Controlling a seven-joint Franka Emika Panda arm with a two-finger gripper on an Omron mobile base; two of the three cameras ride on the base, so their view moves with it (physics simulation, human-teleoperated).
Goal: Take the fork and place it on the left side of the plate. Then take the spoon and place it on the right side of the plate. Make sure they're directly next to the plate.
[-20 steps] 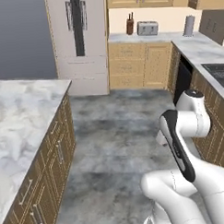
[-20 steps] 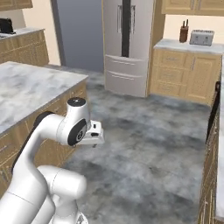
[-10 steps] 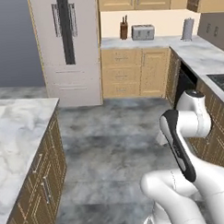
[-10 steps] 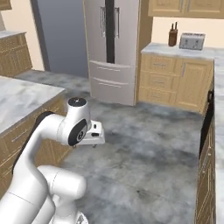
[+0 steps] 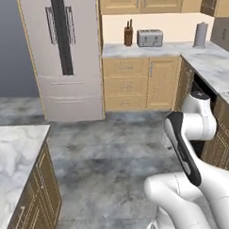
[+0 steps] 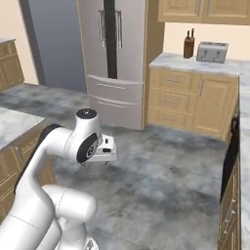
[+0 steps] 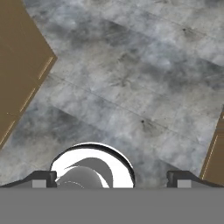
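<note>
Approach step: the two-finger gripper (image 7: 111, 177), spread wide and empty, hangs over grey stone floor (image 7: 131, 87); next comes finding the fork, well past the tall steel fridge (image 5: 62, 57).

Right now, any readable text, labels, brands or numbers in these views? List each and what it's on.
None: no words, brands, numbers or signs can be read anywhere.
Refrigerator: plain doors, no badge visible.
Toaster: no legible marking.
Knife block: none.
Paper towel roll: none.
Cabinet fronts and marble counters: unmarked.
Robot arm: plain white and dark, no lettering.
</note>
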